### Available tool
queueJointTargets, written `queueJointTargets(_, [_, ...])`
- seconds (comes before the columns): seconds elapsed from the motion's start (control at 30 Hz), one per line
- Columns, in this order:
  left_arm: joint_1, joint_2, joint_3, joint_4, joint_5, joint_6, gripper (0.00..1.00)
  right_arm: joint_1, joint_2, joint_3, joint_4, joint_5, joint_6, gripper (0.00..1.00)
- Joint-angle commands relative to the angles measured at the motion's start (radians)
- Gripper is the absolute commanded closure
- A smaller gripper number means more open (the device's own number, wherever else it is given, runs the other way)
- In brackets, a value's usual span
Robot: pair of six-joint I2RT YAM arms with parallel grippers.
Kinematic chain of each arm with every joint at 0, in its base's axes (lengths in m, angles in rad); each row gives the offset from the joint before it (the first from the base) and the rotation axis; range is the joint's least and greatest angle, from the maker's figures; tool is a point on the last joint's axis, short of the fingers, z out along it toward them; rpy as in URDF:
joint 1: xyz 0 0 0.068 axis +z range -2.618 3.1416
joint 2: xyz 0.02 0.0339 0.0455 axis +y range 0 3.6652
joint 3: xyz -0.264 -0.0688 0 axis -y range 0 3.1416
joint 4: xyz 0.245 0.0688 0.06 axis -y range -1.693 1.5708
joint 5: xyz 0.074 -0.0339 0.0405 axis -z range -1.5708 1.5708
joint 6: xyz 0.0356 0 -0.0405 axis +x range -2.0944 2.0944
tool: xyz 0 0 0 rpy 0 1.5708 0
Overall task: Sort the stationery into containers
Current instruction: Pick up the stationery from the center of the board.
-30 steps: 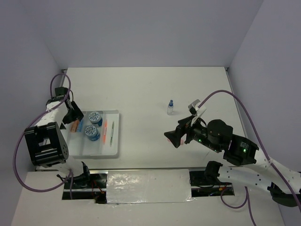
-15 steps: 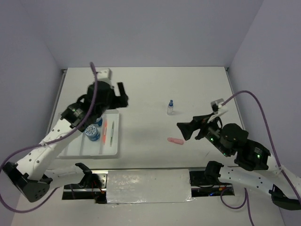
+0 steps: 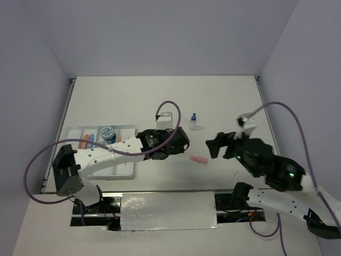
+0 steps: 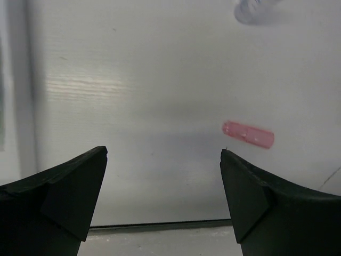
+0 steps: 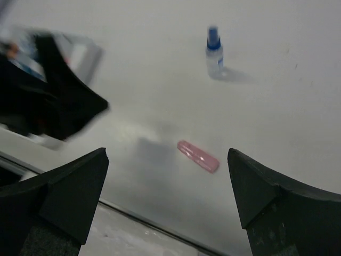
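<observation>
Our left claw [image 4: 163, 151] and right claw [image 5: 168, 152] are both spread wide, nothing in them. Pink eraser [image 4: 248, 134] lies on the table [image 4: 160, 80] just ahead of each, between them. Blue-capped bottle [image 5: 214, 53] stands farther out, and the tray [image 3: 127, 169] sits back behind the left claw.

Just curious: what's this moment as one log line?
left claw: open, empty | right claw: open, empty | pink oblong eraser: lying between claws

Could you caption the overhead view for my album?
Left hand and right hand, both open, flank a pink eraser; white tray at left.
</observation>
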Motion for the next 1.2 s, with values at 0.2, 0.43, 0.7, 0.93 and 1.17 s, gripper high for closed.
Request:
queueJointTargets(0.2, [0.274,-0.459,-0.151,-0.051,0.014,0.175,0.01,-0.213,0.443,-0.187,0.205,-0.388,-0.253,0.00])
queueJointTargets(0.43, [0.377,-0.646,-0.231,-0.059,0.103,0.366,0.01,-0.337,0.691,-0.132,0.206,-0.551,-0.392,0.00])
queueJointTargets(0.7, [0.383,-0.702,-0.305,-0.037,0.140,0.454,0.01,-0.377,0.943,-0.056,0.137,-0.605,-0.416,0.13])
queueJointTargets(0.93, [0.391,-0.718,-0.332,0.002,0.163,0.489,0.01,-0.372,1.080,-0.008,0.089,-0.547,-0.493,0.23])
queueJointTargets(1.17, [0.403,-0.718,-0.331,0.011,0.165,0.515,0.01,-0.358,1.144,-0.011,0.077,-0.555,-0.588,0.29])
